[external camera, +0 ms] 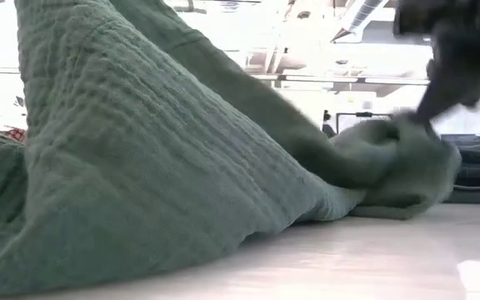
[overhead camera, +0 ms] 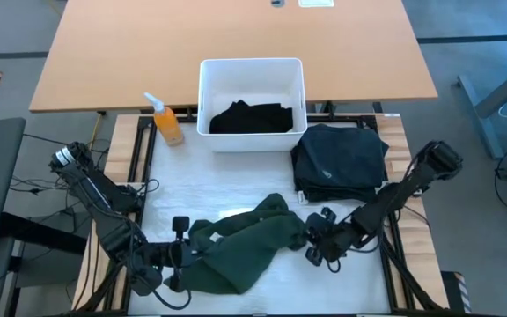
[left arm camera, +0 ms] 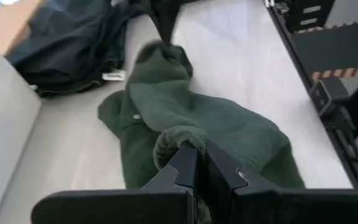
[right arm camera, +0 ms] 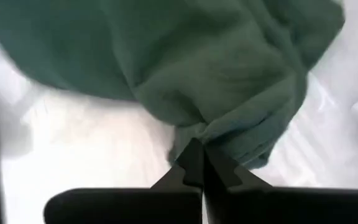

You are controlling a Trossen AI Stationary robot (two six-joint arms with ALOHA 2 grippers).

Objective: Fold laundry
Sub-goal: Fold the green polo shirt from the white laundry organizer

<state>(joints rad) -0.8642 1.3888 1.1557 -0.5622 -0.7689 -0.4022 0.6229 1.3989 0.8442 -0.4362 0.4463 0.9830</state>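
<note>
A dark green garment [overhead camera: 249, 242] lies bunched across the near middle of the table, stretched between my two grippers. My left gripper [overhead camera: 187, 249] is shut on its left part, which rises off the table in the low view [external camera: 123, 125]. My right gripper [overhead camera: 311, 234] is shut on its right end [external camera: 407, 158], low over the table. A black garment [overhead camera: 252, 117] lies in the white bin [overhead camera: 208, 97]. A folded dark pile [overhead camera: 340, 163] rests flat on the table at the right. My left gripper pinches a bunched fold of the green garment [left arm camera: 178, 138] between its two fingers, several layers thick. The fingers slant down from the table's left. The cloth there is lifted, and the rest trails slack onto the table. My right gripper pinches a gathered bunch at the garment's right end [right arm camera: 211, 135] between its two fingers. The fingers slant down from the table's right. The cloth puckers at the fingertips, and that end sits low over the table.
An orange spray bottle [overhead camera: 167, 121] stands left of the bin. The bin sits at the table's far middle, the dark pile just to its right. Bare white tabletop [overhead camera: 183, 189] lies between the bin and the green garment.
</note>
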